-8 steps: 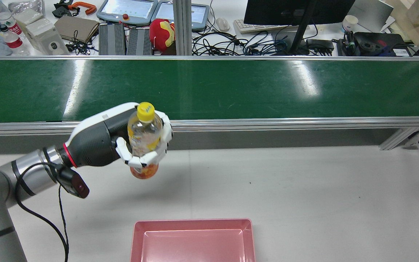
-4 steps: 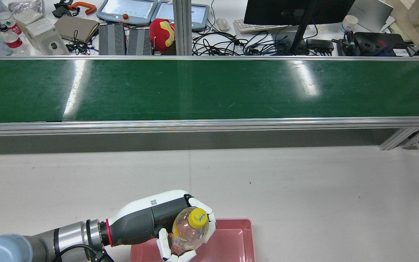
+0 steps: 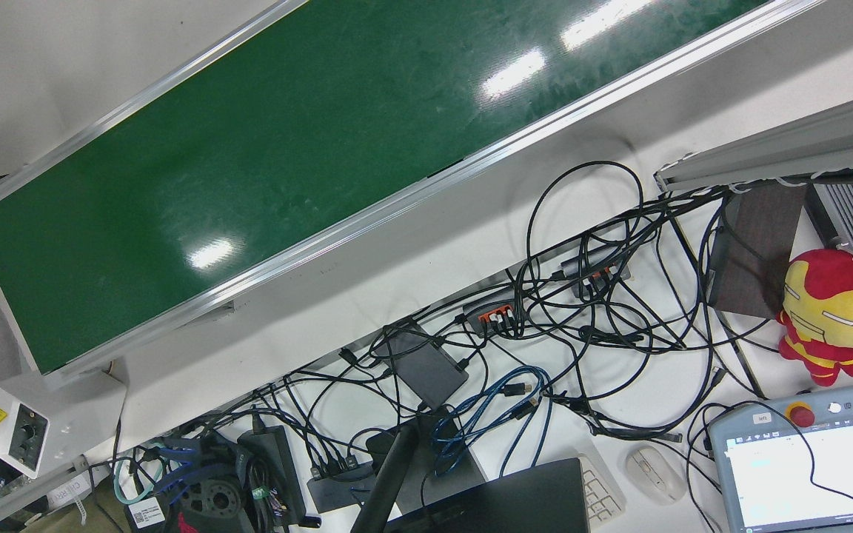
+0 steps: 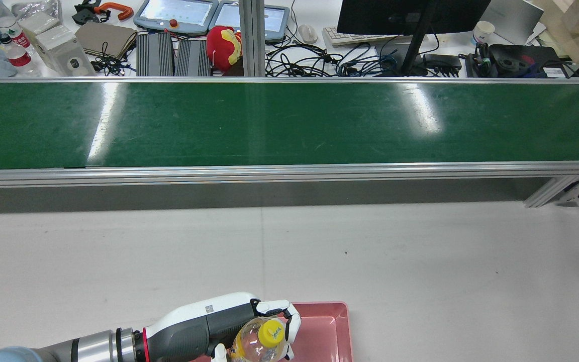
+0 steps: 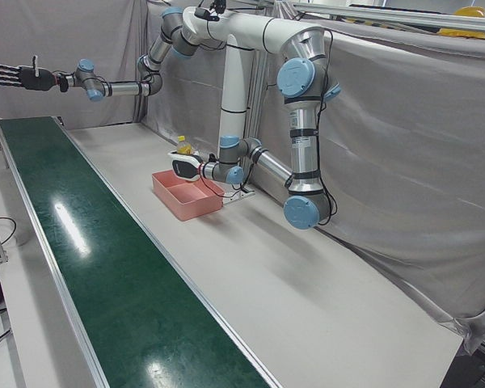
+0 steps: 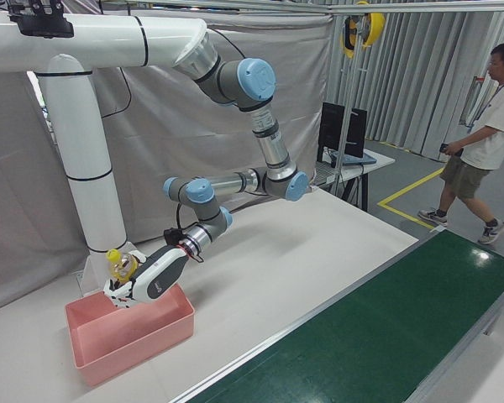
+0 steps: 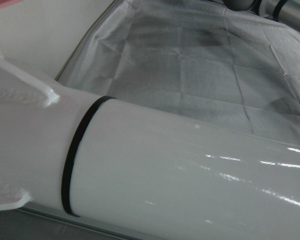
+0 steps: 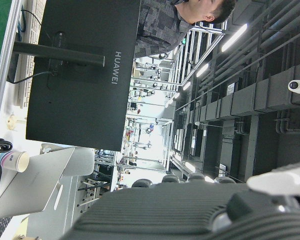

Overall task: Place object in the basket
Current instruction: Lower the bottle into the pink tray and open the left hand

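My left hand [image 4: 229,329] is shut on a clear bottle [image 4: 258,344] with a yellow cap and yellow-orange label. It holds the bottle upright over the near left part of the pink basket [image 4: 332,322]. In the right-front view the hand [image 6: 155,275] holds the bottle [image 6: 119,265] just above the basket's [image 6: 143,336] back rim. The left-front view shows the same hand [image 5: 186,166], bottle [image 5: 183,149] and basket [image 5: 196,202]. My right hand [image 5: 16,77] is raised high, far from the basket, with its fingers spread and empty.
A long green conveyor belt [image 4: 289,123] runs across the far side of the white table [image 4: 420,261]. Beyond it lie cables, monitors, teach pendants and a red plush toy [image 4: 223,46]. A person [image 6: 487,143] walks past the belt's end.
My left hand has carried the bottle from the conveyor's near edge back to the basket. In the last half second it moved back toward the basket's near side.
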Controlling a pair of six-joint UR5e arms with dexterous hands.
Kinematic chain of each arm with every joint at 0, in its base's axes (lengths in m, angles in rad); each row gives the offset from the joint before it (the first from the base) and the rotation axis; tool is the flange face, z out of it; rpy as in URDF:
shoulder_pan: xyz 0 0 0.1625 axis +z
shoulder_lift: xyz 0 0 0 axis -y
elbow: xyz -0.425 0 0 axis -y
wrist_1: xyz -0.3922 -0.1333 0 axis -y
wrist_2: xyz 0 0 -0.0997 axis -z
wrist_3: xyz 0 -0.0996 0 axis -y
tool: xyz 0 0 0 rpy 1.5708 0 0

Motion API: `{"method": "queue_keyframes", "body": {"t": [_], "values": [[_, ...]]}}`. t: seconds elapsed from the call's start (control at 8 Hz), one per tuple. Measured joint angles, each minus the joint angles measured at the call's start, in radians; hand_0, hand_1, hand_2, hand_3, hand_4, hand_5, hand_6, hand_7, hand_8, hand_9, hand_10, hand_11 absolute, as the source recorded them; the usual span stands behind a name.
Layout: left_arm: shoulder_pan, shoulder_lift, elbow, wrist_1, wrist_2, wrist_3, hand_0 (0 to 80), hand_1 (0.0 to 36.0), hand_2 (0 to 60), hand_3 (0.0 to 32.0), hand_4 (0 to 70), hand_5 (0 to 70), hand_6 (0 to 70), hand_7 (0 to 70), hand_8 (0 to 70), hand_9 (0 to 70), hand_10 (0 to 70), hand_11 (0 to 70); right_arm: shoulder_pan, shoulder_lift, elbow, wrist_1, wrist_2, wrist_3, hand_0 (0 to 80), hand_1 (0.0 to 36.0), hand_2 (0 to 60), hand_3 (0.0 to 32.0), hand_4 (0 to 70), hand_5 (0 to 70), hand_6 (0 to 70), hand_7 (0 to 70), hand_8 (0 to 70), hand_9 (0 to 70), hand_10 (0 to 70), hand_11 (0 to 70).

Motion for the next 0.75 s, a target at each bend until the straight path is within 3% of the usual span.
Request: {"method": "queue_keyframes", "body": {"t": [0.12,0.25,0.38,0.62,0.75], "values": [[0.016,0.022,0.001,-0.008,-0.001,0.002,68.3,18.7,12.5,3.4,4.9,24.4,0.0,1.3,8.1,8.9,6.2,11.7,0.000,0.000,0.000,0.000,0.001,0.000,0.0,0.0,0.0,0.0,0.0,0.0,0.0,0.0,0.0,0.0,0.0,0.0],[0.028,0.034,0.002,-0.013,-0.002,0.003,76.8,3.5,0.0,7.0,1.4,18.8,0.0,0.0,4.7,4.6,4.7,9.0,0.000,0.000,0.000,0.000,0.001,0.000,0.0,0.0,0.0,0.0,0.0,0.0,0.0,0.0,0.0,0.0,0.0,0.0],[0.034,0.039,0.003,-0.016,-0.003,0.004,60.3,0.1,0.0,8.6,0.3,15.0,0.0,0.0,3.6,3.2,3.2,6.3,0.000,0.000,0.000,0.000,0.001,0.000,0.0,0.0,0.0,0.0,0.0,0.0,0.0,0.0,0.0,0.0,0.0,0.0],[0.036,0.041,0.003,-0.018,-0.004,0.003,54.2,0.0,0.0,11.6,0.0,9.4,0.0,0.0,2.9,2.5,2.4,4.8,0.000,0.000,0.000,0.000,0.000,0.000,0.0,0.0,0.0,0.0,0.0,0.0,0.0,0.0,0.0,0.0,0.0,0.0],[0.033,0.040,0.001,-0.018,-0.004,0.003,53.6,0.0,0.0,11.4,0.0,8.7,0.0,0.0,2.8,2.5,2.0,4.2,0.000,0.000,0.000,0.000,0.001,0.000,0.0,0.0,0.0,0.0,0.0,0.0,0.0,0.0,0.0,0.0,0.0,0.0]]}}
